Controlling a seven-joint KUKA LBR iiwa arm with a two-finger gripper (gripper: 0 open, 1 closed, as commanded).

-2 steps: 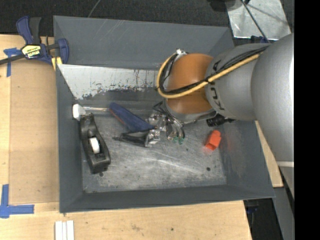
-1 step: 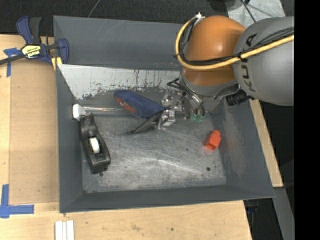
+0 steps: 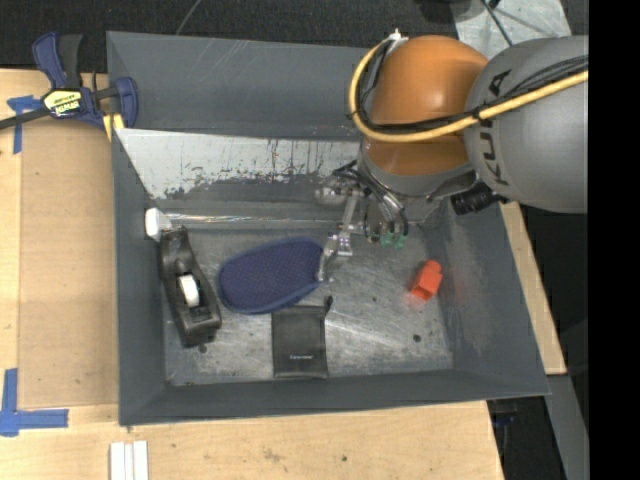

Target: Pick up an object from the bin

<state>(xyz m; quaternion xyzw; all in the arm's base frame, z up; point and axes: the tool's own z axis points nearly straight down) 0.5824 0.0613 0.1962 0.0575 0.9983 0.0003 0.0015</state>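
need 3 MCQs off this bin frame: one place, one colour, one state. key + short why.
1. Where in the bin does the tape dispenser lie?
A) by the view's left wall
B) by the view's right wall
C) on the rim

2. What colour is the small piece on the floor to the view's right of the gripper?
A) purple
B) orange
C) white

3. How is the blue oval pad placed?
A) lying on the bin floor
B) lifted above the rim
C) propped upright on the tape dispenser

Key: 1 A, it sits along the left wall. 2 B, it is plainly orange. 3 A, it lies on the floor, with the gripper at its right end.
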